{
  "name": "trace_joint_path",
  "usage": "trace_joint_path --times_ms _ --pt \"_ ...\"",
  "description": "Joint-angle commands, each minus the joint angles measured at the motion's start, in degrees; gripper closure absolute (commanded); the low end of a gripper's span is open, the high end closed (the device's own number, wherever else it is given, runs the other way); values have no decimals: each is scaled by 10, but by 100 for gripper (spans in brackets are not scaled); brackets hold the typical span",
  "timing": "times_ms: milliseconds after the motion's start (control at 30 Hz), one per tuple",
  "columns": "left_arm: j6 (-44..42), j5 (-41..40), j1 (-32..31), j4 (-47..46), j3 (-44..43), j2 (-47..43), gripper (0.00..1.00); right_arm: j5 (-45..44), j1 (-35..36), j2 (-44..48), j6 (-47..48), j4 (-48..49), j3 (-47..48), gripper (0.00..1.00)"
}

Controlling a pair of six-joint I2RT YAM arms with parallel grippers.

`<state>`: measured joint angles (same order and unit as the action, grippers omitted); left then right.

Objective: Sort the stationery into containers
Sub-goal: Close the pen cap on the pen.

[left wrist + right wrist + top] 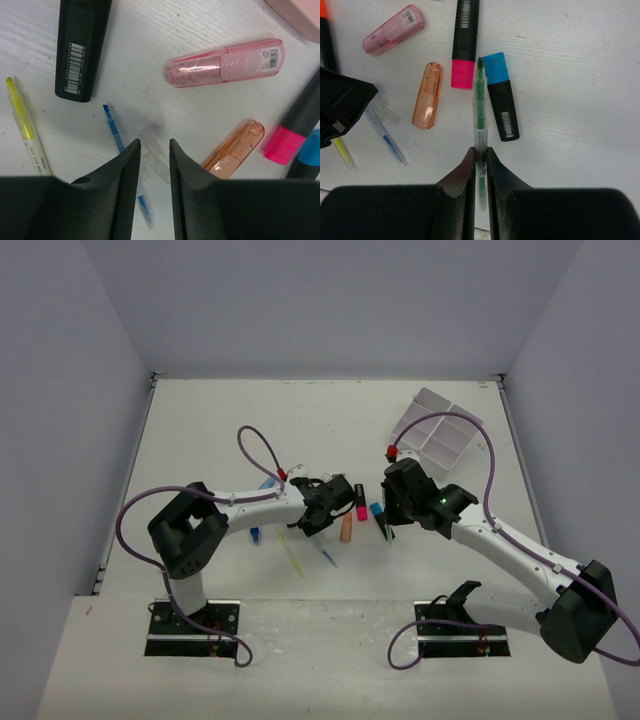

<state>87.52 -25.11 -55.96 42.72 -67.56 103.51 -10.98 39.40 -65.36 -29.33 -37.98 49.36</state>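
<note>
The right gripper (pixel 480 150) has its jaws pinched tight on a thin green pen (pixel 480 107). It grips the pen near the back end, so the barrel sticks straight out ahead with the tip pointing away. The pen is clear of the table. Seen from that wrist, the pen runs between a black highlighter with a pink cap (pixel 464 40) and a black highlighter with a blue cap (pixel 499 97), just beside both. To their left lies an orange translucent plastic case (pixel 427 95), and further off a pink translucent plastic case (pixel 393 30).

The left gripper (pixel 154 145) stands with a narrow gap between its jaws and nothing clamped. It hangs over a thin blue pen (pixel 114 130) and a small clear plastic piece (pixel 152 147) that shows in the gap. A thin yellow pen (pixel 22 120) lies off to one side, with a black highlighter barrel with a barcode (pixel 80 45) just beyond it.

All of this is bunched in the middle of the white table (pixel 250 420), under and around the two grippers, which stand side by side. The white square plastic tray (pixel 432 403), split into four compartments, sits towards the far right of the table, turned at an angle and well apart from the pile
</note>
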Motion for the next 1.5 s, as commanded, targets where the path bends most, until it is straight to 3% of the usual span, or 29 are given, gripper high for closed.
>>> trace_joint_path --times_ms 0,333,600,700,833,1033,1167,1300,1467 --pt "12 -6 -2 -16 8 5 69 1 -1 -2 7 15 -1 100" --pt "6 4 -1 -37 14 19 72 2 -1 -4 8 15 0 100" --pt "-10 7 5 -60 14 26 87 2 -2 -3 8 15 -1 100" --pt "-28 11 8 -73 10 27 99 6 -2 3 6 18 -1 100" --pt "-80 -5 14 -92 3 -2 100 51 -2 39 13 63 -22 100" --pt "-337 -62 13 -305 41 -171 100 239 -2 170 16 338 -171 100" --pt "-451 -21 13 -479 118 -286 100 314 0 239 -50 503 -249 100" --pt "-495 79 13 -597 179 -369 100 309 7 284 -83 550 -267 100" --pt "-499 147 13 -657 221 -415 100 310 11 287 -80 521 -237 100"
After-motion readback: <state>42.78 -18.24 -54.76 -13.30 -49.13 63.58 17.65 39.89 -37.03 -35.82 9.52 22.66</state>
